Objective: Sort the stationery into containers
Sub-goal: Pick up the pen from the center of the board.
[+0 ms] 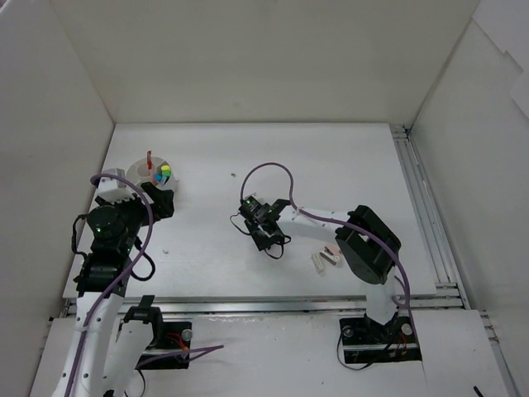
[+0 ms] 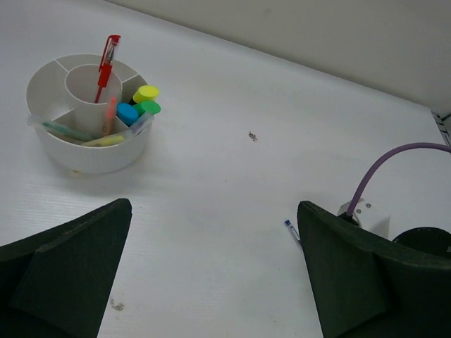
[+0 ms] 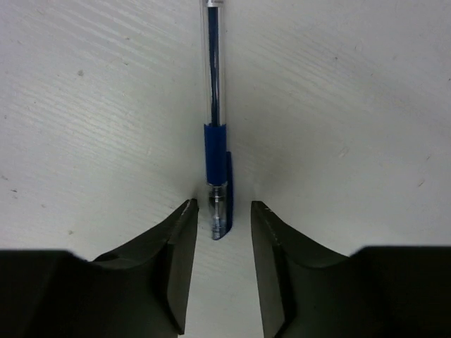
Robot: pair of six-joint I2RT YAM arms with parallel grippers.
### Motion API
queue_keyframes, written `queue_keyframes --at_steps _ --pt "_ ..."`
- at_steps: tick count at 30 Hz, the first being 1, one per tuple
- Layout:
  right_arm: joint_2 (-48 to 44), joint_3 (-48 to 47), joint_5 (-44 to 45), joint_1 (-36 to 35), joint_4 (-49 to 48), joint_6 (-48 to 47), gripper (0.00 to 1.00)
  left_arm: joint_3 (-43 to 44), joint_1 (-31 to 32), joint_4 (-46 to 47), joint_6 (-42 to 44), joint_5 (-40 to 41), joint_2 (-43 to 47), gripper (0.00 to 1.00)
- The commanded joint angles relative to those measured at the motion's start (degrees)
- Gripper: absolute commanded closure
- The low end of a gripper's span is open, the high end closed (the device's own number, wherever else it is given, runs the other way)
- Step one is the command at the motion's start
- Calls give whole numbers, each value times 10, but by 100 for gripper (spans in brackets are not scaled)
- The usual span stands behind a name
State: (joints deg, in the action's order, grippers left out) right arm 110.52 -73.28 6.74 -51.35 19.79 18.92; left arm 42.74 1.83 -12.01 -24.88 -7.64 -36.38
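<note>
Blue pen (image 3: 215,141) is laid flat on desk (image 1: 331,165), its capped end bracketed by right end effector (image 3: 220,211), fingers narrowly spread, contact not clear. Left end effector (image 2: 214,205) is spread wide near tub (image 2: 91,156), where red pen (image 2: 106,70) and highlighters (image 2: 145,94) are stowed. Erasers (image 1: 327,257) are seen on desk by right arm.

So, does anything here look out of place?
Just unsorted leftovers: a blue pen lies flat on the table between the right gripper's open fingers, and small eraser blocks sit loose, outside the white tub.
</note>
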Motion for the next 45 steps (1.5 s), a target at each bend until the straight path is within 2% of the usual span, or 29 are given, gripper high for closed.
queue_keyframes --at_steps 1,3,7,11,18,21,22,26,29,34,39,45 --pt "-14 9 19 2 -5 14 69 22 7 24 15 -39 -5 1" --pt "-14 9 10 3 -5 7 75 11 7 33 36 -71 -6 1" --pt "-18 4 -98 17 -7 0 88 20 27 28 90 -117 -7 1" --pt "-45 9 -167 43 -8 -15 100 20 43 37 142 -193 -4 1" --pt "-154 46 -281 73 5 -30 100 6 129 40 220 -228 -34 1" --pt "-192 41 -357 84 44 -27 100 15 198 37 278 -244 -77 1" --pt "-205 39 -370 89 66 -17 100 28 238 31 311 -250 -93 1" --pt "-221 38 -480 112 109 16 100 46 331 24 380 -233 -156 1" --pt "-232 27 -509 115 154 23 100 38 372 38 417 -216 -151 1" --pt "-238 15 -567 116 187 31 100 21 412 44 438 -172 -135 1" --pt "-233 -15 -606 115 204 39 100 27 454 41 452 -121 -164 1" --pt "-227 -39 -616 115 211 51 100 27 496 54 472 -92 -191 1"
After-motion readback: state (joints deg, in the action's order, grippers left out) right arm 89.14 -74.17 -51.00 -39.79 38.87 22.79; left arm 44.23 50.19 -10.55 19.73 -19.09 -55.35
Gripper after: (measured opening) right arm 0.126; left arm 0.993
